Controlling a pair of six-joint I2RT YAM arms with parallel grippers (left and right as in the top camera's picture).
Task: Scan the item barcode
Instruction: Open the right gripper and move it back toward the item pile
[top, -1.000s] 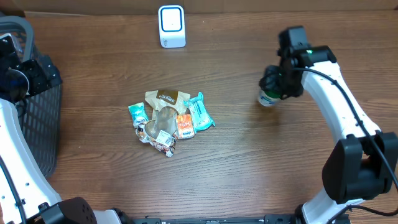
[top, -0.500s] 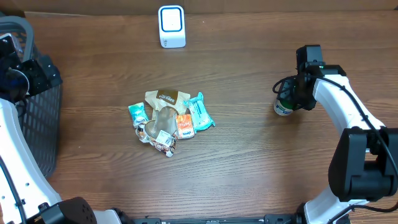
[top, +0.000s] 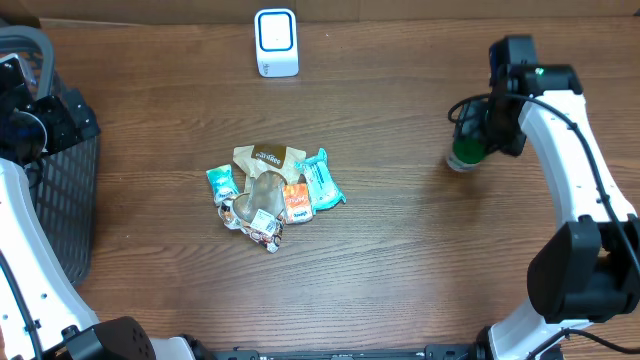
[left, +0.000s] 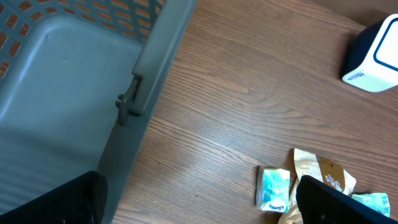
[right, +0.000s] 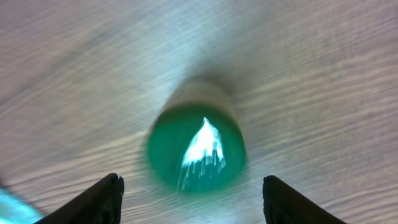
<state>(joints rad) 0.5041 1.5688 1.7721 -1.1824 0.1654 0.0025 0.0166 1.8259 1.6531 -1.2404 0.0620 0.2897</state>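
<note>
A small round green-capped container is in the air above the brown wooden table, right of centre. The right gripper hangs over it, its jaws parted and clear of the cap. Left of it lie heaped snack packets, with a white box scanner at the far edge. The left gripper gapes over a dark grey plastic basket.

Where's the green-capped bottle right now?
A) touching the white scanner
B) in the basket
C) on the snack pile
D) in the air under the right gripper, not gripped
D: the right wrist view shows the green-capped bottle in the air above the bare table, with the right gripper open and its fingers standing clear on either side.
</note>
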